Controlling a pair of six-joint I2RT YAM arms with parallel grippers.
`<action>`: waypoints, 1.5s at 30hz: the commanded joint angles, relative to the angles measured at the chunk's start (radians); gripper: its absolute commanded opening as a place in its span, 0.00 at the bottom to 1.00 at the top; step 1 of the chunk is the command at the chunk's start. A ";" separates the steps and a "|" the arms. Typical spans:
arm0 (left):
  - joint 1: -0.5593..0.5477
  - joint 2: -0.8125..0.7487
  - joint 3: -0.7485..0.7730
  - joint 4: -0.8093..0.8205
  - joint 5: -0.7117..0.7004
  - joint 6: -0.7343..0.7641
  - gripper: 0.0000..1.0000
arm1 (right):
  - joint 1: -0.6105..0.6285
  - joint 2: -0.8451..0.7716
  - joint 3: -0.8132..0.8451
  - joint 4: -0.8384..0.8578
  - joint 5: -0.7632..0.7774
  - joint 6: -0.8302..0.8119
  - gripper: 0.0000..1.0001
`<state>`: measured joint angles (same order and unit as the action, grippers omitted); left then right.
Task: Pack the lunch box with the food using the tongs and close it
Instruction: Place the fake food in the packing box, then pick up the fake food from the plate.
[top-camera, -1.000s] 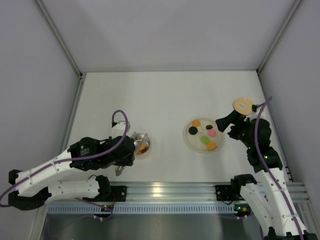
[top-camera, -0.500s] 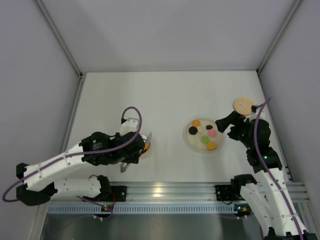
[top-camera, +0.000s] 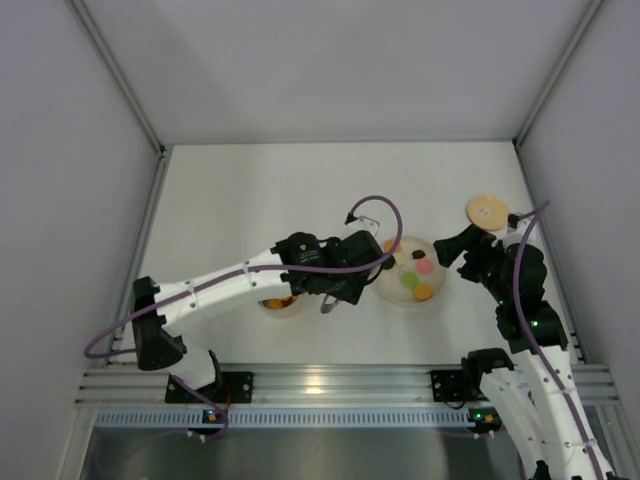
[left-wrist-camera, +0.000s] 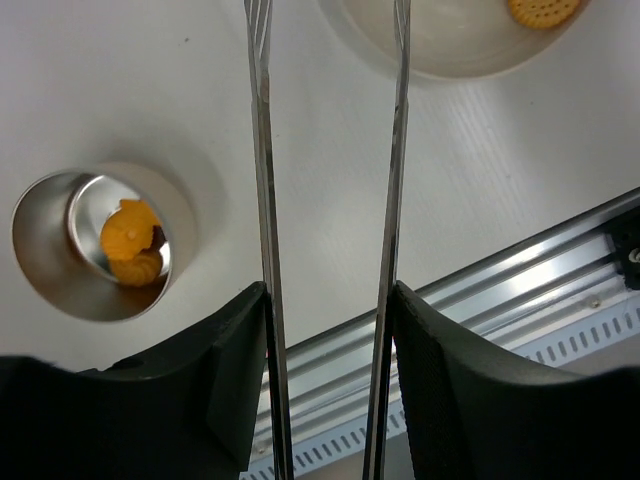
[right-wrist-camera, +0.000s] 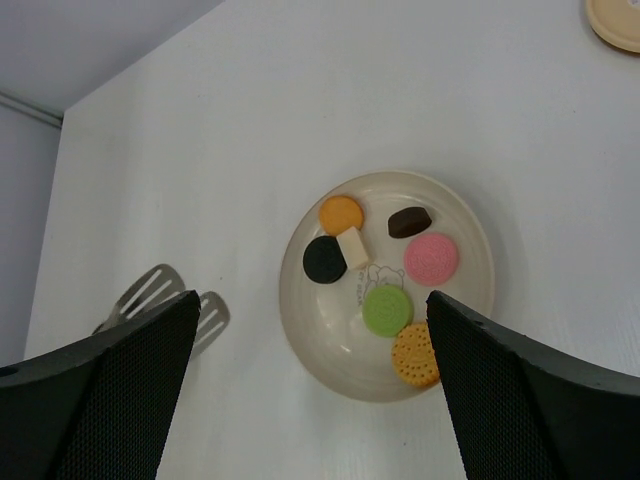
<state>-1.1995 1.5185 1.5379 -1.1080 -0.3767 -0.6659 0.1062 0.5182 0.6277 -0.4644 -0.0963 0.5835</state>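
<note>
Tongs (left-wrist-camera: 262, 200) in left pincer (left-wrist-camera: 328, 295), tips near plate (right-wrist-camera: 325, 322)

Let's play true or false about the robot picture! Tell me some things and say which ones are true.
1. Orange pieces sit inside the lunch box. True.
2. The wooden lid covers the lunch box. False: it lies on the table, well apart from it.
3. The left gripper holds the tongs. True.
4. The plate is empty. False: several coloured pieces lie on it.
5. The right gripper grips something. False: its jaws are open and empty.
</note>
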 joint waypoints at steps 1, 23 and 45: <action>-0.005 0.095 0.096 0.143 0.054 0.084 0.55 | -0.013 -0.020 0.021 -0.003 0.021 -0.017 0.94; 0.023 0.444 0.344 0.192 0.105 0.120 0.51 | -0.013 -0.058 0.047 -0.079 0.067 -0.060 0.95; 0.048 0.454 0.301 0.204 0.074 0.120 0.51 | -0.013 -0.037 0.040 -0.059 0.053 -0.060 0.95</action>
<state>-1.1599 1.9759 1.8324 -0.9421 -0.2821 -0.5503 0.1062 0.4744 0.6304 -0.5171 -0.0460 0.5415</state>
